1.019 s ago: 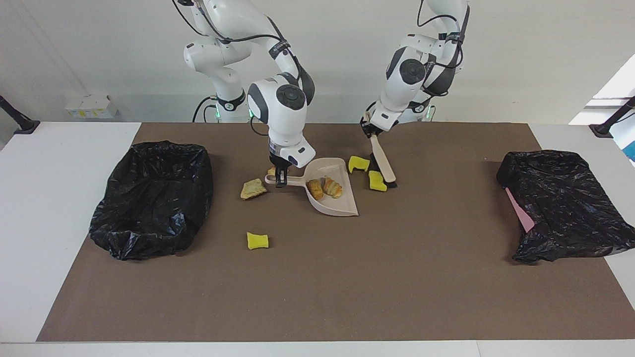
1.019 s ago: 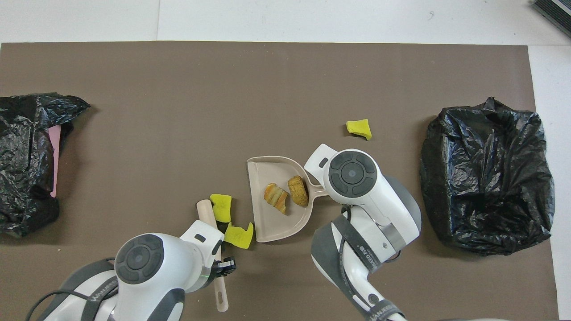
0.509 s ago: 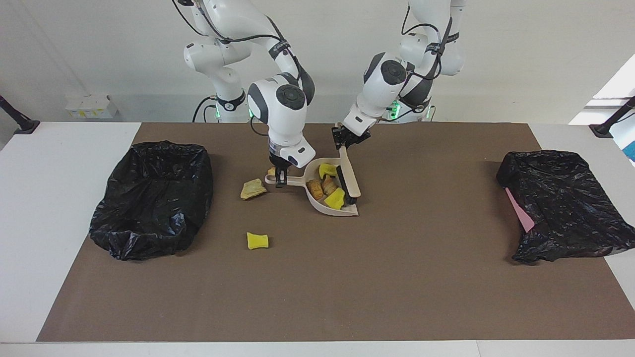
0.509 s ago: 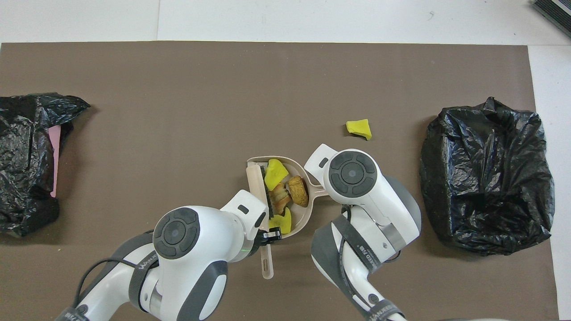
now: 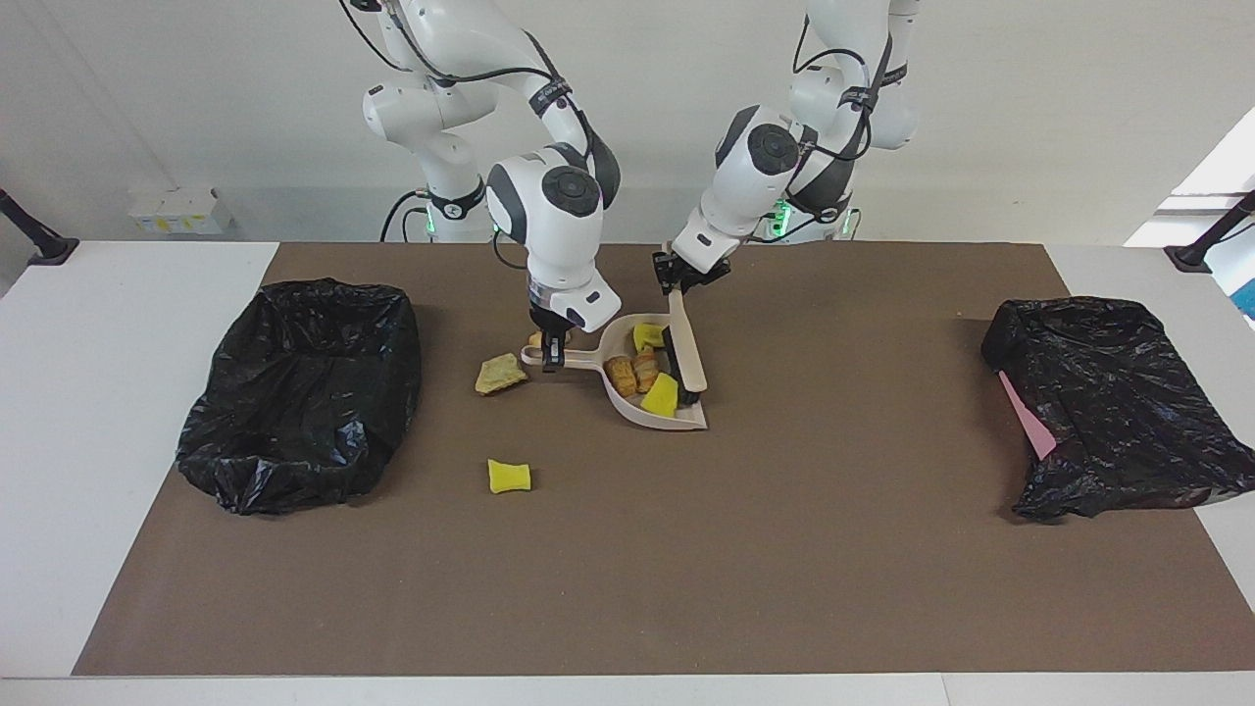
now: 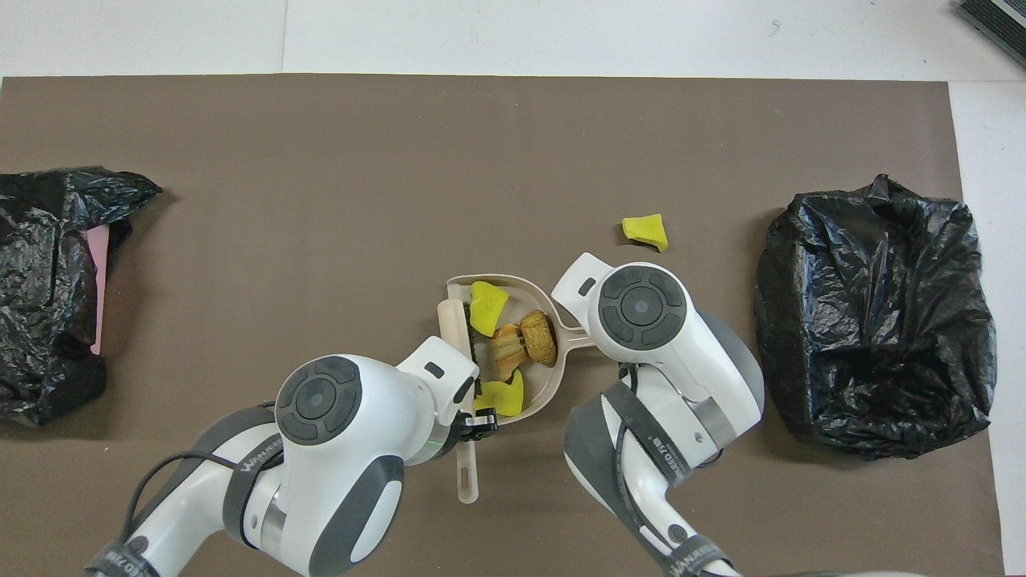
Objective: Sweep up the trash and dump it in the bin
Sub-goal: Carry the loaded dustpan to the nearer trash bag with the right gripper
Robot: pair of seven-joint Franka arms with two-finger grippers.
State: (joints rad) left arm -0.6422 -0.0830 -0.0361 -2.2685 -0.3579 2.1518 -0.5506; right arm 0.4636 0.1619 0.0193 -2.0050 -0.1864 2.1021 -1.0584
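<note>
We see even, bright, diffuse light on the brown mat, with only soft, short shadows beside the black bin bags. Glare blows out a window patch at three o'clock. Both views are sharp, without visible edge distortion.

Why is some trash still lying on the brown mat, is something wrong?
Not damage, just leftovers. A yellow sponge chunk lies alone on the mat, farther from the robots than the beige dustpan. A tan bread-like lump sits beside the dustpan's handle, toward the right arm's end. Neither has been swept in yet.
</note>
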